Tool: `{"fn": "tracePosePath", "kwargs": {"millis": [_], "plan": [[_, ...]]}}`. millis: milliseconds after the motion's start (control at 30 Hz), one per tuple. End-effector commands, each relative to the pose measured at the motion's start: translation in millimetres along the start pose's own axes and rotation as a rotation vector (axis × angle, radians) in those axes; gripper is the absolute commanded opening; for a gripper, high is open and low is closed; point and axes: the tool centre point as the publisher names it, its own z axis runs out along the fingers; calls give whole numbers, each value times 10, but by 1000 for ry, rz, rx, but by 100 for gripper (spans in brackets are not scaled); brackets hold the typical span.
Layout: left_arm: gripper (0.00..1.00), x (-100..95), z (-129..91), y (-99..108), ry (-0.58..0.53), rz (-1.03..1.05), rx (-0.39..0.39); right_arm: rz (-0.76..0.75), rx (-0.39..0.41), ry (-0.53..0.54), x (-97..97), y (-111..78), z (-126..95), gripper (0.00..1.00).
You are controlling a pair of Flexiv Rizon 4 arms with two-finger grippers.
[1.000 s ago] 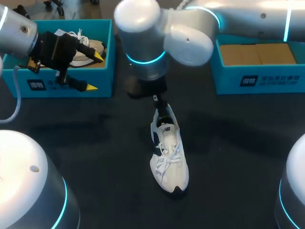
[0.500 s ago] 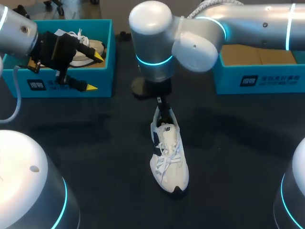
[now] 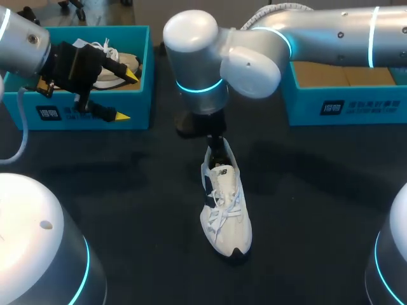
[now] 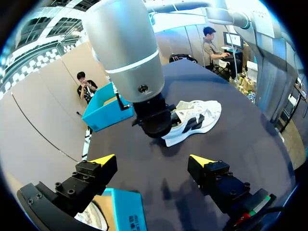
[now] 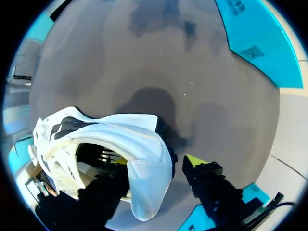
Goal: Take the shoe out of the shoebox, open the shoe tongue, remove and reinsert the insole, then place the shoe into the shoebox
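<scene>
Right jaws, parted, straddle the heel of the white lace-up sneaker [image 3: 226, 203] on the black tabletop [image 3: 318, 190]; left jaws gape empty above the blue cardboard shoebox [image 3: 137, 101].

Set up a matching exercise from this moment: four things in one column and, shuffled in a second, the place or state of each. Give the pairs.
Things
1. white shoe
2. left pincer
3. right pincer
4. right shoebox

Places or states
A. open, by the left shoebox
B. has brown cardboard inside
C. at the white shoe's heel
D. lying on the table between the two boxes

Pairs: 1-D, 2-A, 3-C, 4-B
</scene>
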Motion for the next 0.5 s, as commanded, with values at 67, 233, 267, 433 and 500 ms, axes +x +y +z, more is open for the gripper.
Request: {"fn": "tracePosePath", "kwargs": {"millis": [67,233,267,433,500], "plan": [[100,-2,-3,-2,2,0,-3,26,3,-12,17,-40,4,54],[100,-2,-3,-2,2,0,-3,39,-2,-14,21,-70,27,66],[100,-2,-3,-2,2,0,-3,44,2,-10,25,-79,40,65],[100,-2,-3,-2,2,0,-3,62,8,-2,26,-102,74,49],[100,-2,-3,-2,2,0,-3,68,10,4,23,-108,89,44]]}}
